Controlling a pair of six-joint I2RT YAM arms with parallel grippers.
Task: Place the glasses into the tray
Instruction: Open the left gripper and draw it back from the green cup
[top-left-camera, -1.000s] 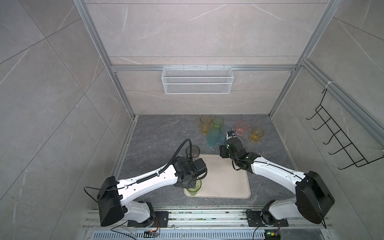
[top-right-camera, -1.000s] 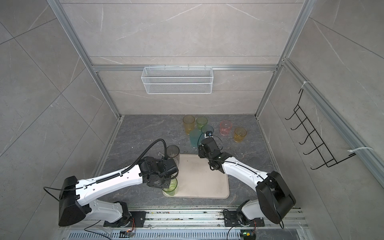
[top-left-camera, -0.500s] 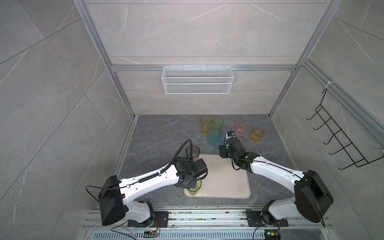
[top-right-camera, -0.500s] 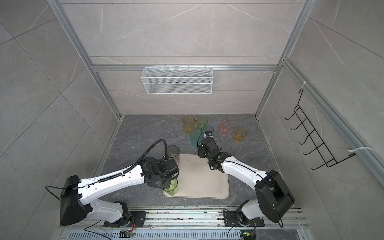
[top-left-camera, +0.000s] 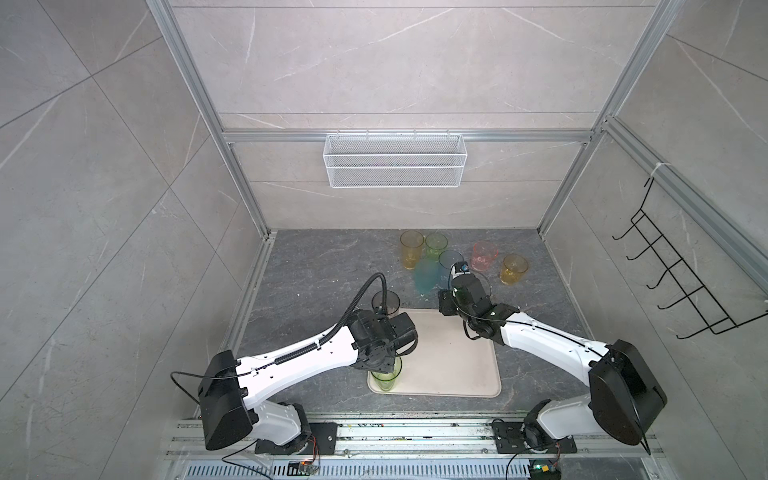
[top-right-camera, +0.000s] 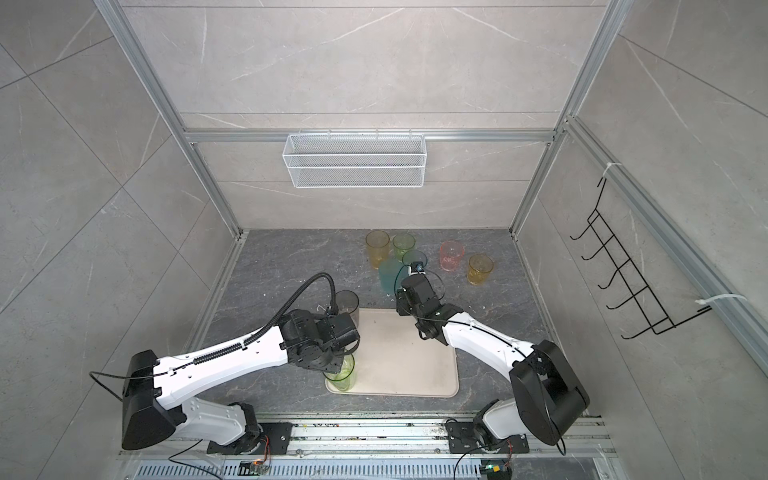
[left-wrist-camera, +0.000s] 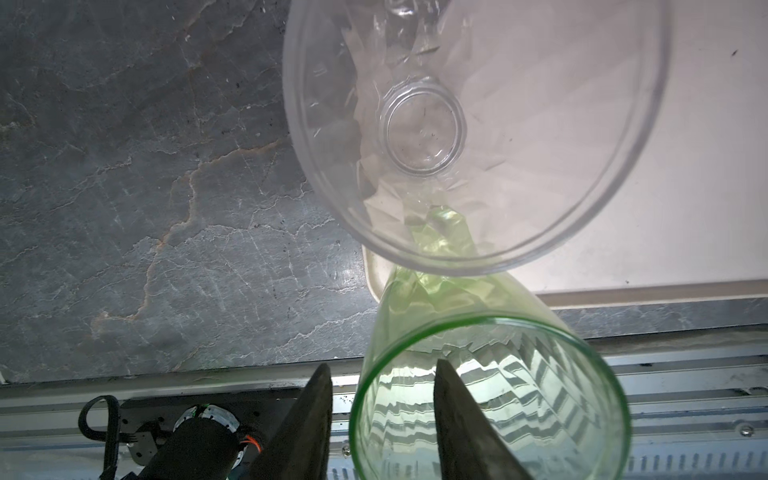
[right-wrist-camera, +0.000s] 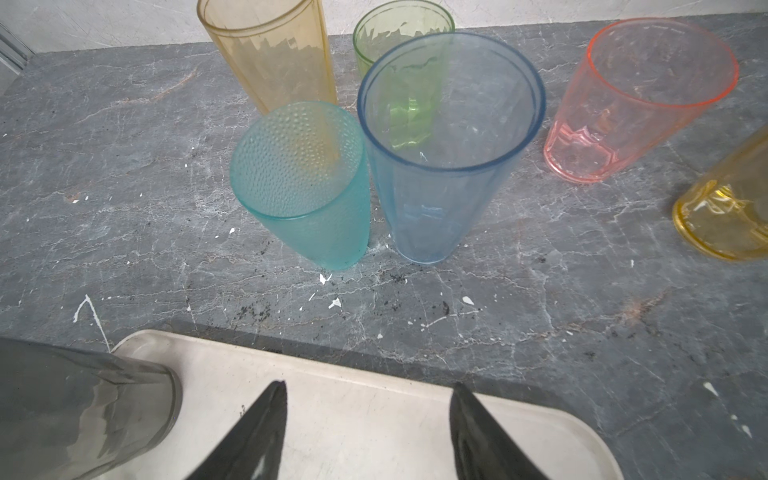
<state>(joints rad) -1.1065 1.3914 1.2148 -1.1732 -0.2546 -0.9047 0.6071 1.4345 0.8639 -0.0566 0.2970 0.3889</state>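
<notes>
Left gripper (left-wrist-camera: 382, 363), jaws apart, straddles the green tumbler (left-wrist-camera: 540, 395) rim at the tray (top-left-camera: 457, 374) near-left corner, with the clear tumbler (left-wrist-camera: 478, 124) just beside it. Right gripper (right-wrist-camera: 369, 383), parted and empty, faces the teal tumbler (right-wrist-camera: 307, 187) and blue tumbler (right-wrist-camera: 440, 166) beyond the tray's far edge.

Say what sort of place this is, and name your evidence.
Probably a kitchen-style robot test cell: an aluminium frame holds stone-look wall panels, with a white wire mesh basket and black hook rack hung on them.
</notes>
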